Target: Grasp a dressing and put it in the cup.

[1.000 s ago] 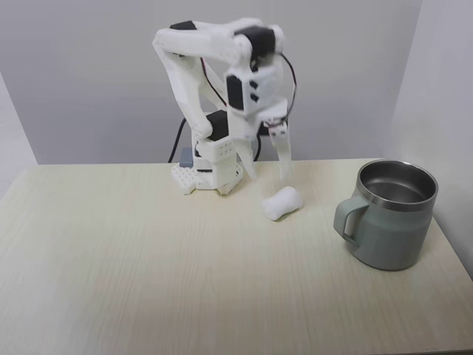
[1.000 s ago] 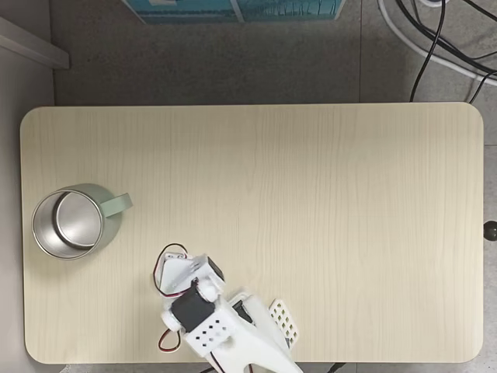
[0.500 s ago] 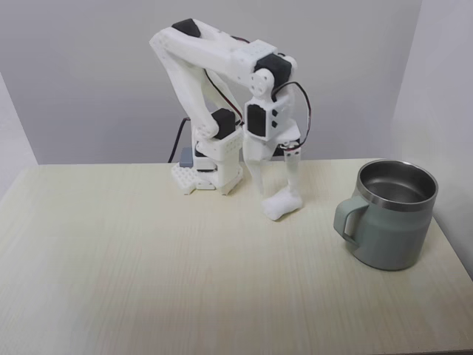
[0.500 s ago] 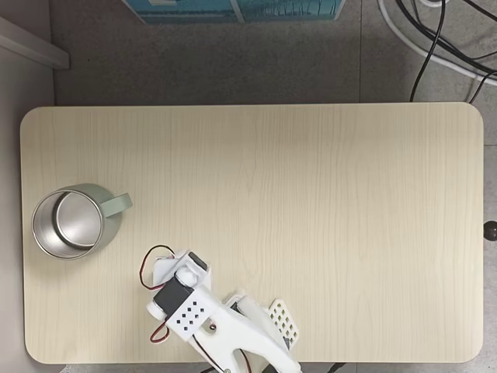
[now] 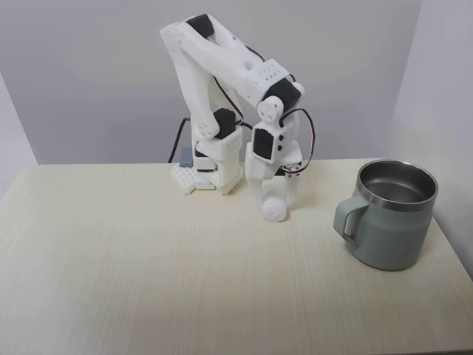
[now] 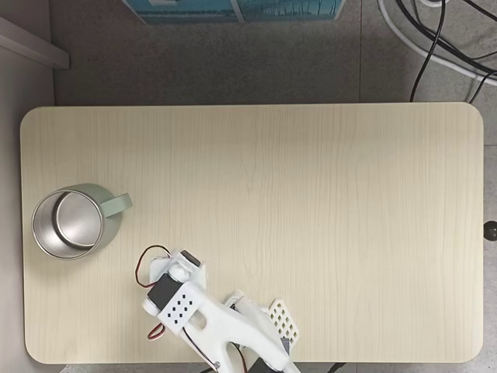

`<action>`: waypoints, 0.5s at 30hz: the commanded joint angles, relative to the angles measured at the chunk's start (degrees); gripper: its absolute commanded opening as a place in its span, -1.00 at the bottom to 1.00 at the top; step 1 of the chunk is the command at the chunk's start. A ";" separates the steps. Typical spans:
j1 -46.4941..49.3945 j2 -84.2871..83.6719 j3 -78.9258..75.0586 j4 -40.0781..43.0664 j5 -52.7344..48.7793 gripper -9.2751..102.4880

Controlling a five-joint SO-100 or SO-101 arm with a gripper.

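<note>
In a fixed view from the front, I am watching the gripper point(image 5: 275, 198) reaching down at the dressing point(image 5: 273, 209), which is lying on the counter point(image 5: 148, 259), not yet lifted. The fingers are flanking the roll; I cannot tell whether they are clenching. The cup point(image 5: 390, 214) is standing well apart, waiting. In a fixed view from above, the arm point(image 6: 203, 320) is covering the dressing, near the cup point(image 6: 71, 221).

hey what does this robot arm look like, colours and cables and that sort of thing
The arm is white plastic with black motor blocks at the joints. Thin red and black wires loop beside the wrist. The gripper has slim white fingers. Seen from above, a wrist plate carries rows of small dark holes.
</note>
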 commanded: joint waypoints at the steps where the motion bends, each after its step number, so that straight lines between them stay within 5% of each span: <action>1: -0.88 0.26 0.79 -0.26 0.53 -0.52; 5: -1.58 0.88 0.79 -0.44 0.26 -0.57; 9: -2.81 1.85 0.88 -0.53 -0.62 -0.83; 15: -2.72 -1.93 1.32 2.02 -1.49 -0.84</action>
